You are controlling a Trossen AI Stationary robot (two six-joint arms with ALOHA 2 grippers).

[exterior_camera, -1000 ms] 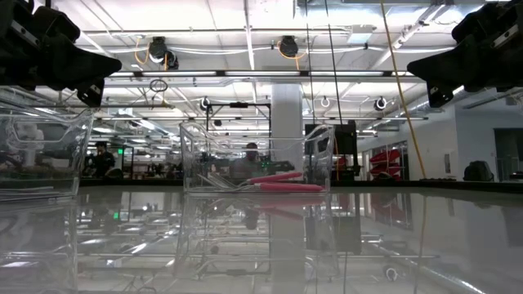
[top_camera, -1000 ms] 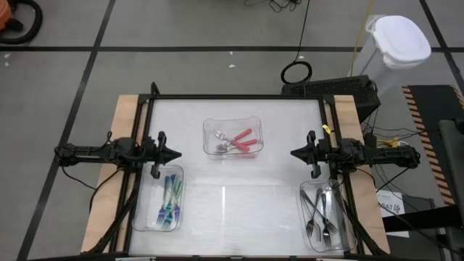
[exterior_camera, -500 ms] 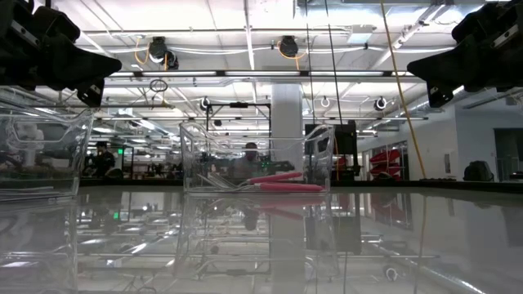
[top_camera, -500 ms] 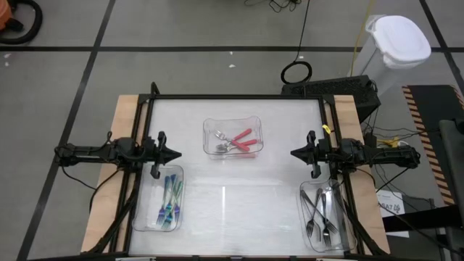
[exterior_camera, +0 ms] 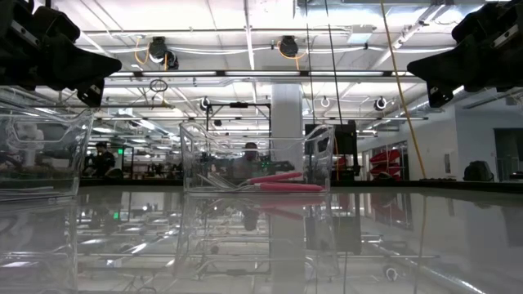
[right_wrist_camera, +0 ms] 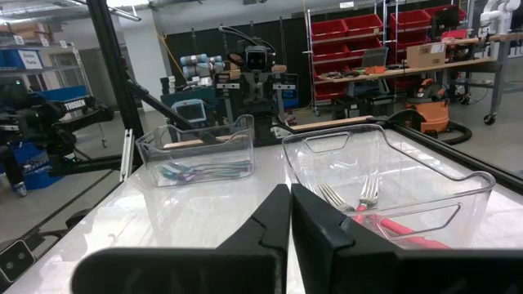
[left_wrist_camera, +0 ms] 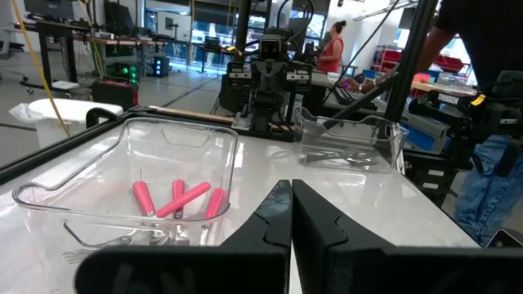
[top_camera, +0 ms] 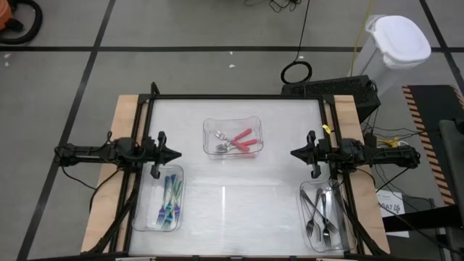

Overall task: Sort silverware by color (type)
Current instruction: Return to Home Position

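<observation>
Silverware [top_camera: 243,140] lies sorted, so left gripper [top_camera: 176,154] and right gripper [top_camera: 293,153], fingers closed empty, should park steadily flanking the pink-fork tray [top_camera: 232,120].

Table top [top_camera: 239,196]: white, smooth, high gloss, mirrors trays in low view.
Side boards [top_camera: 123,119]: pale bare wood, matt.
Frame [top_camera: 235,97]: black metal, dull.
Middle tray [top_camera: 205,138], left tray [top_camera: 145,210], right tray [top_camera: 302,199]: clear plastic, smooth, glossy.
Pink forks [top_camera: 245,139]: matt plastic-looking handles, shiny metal heads.
Blue forks [top_camera: 171,196]: blue-green metallic sheen.
Grey forks [top_camera: 322,210]: bare metal, soft shine.
Left gripper [top_camera: 176,154], right gripper [top_camera: 293,153]: black, matt.
Bin lid [top_camera: 400,38]: white plastic.
Floor [top_camera: 181,29]: grey, smooth, matt.
</observation>
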